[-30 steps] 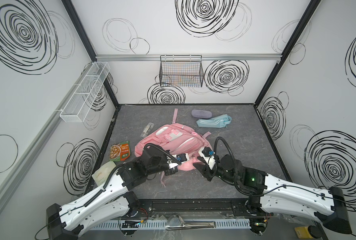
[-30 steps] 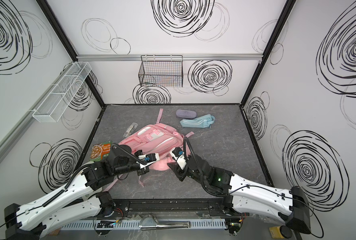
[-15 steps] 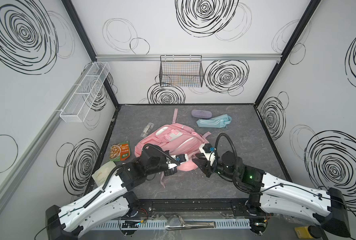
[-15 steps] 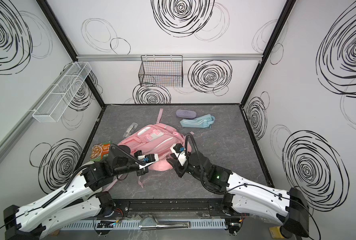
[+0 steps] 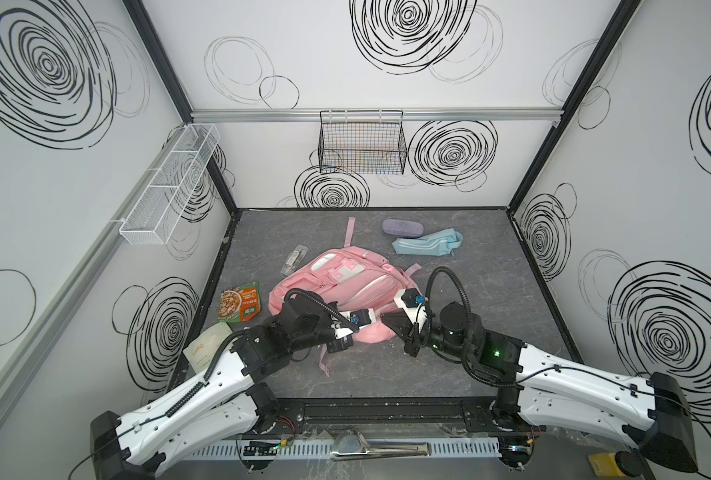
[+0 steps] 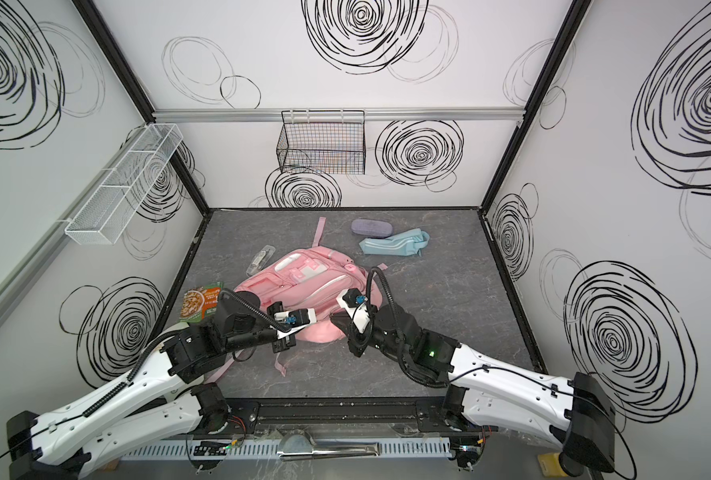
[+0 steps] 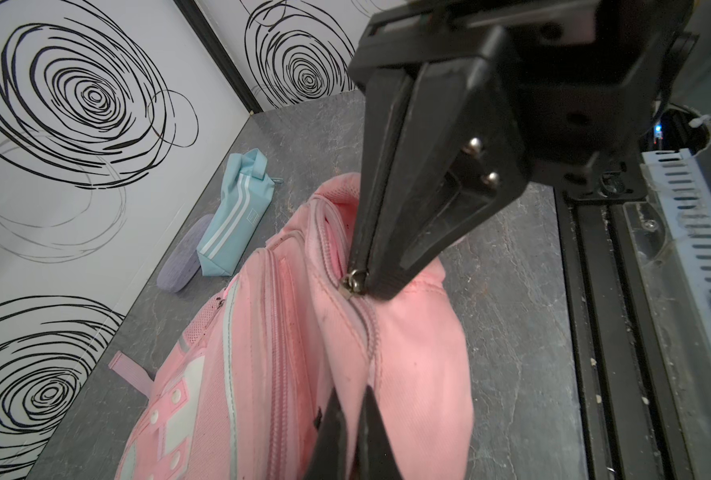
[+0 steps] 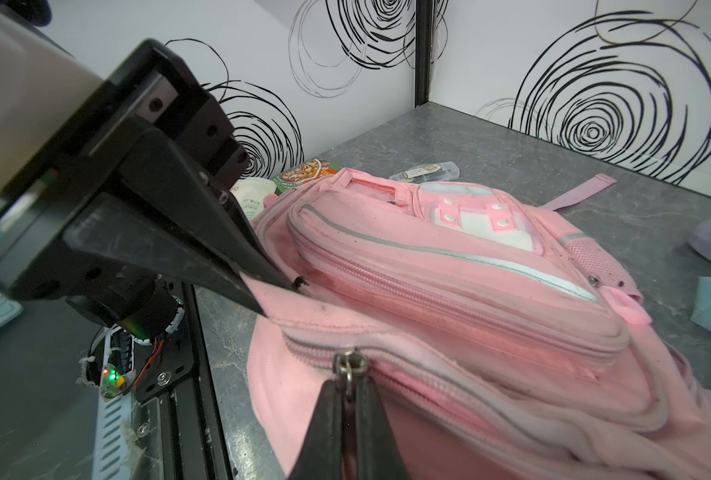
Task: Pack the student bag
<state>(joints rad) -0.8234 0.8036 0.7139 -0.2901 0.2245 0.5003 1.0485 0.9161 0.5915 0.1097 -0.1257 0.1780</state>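
The student bag [image 5: 345, 282] is a pink backpack lying flat in the middle of the grey table, its near end between both grippers. In the left wrist view, my left gripper [image 7: 351, 401] is shut on a fold of pink fabric beside the main zipper. In the right wrist view, my right gripper [image 8: 349, 392] is shut on the pull hanging from the metal zipper slider [image 8: 350, 365]. The zipper track is closed on the left-gripper side of the slider. In both top views the two grippers meet at the bag's near edge, right gripper [image 5: 383, 319] just right of the left one.
A light-blue pouch [image 5: 426, 245] and a purple case [image 5: 401, 227] lie behind the bag to the right. A small clear packet [image 5: 293, 259], a snack packet [image 5: 239, 306] and a white pouch [image 5: 206, 347] lie to the left. A wire basket [image 5: 362, 145] hangs on the back wall.
My right gripper moved in to the bag's near edge and closed on the zipper pull. The left gripper kept its hold on the fabric and stayed put.
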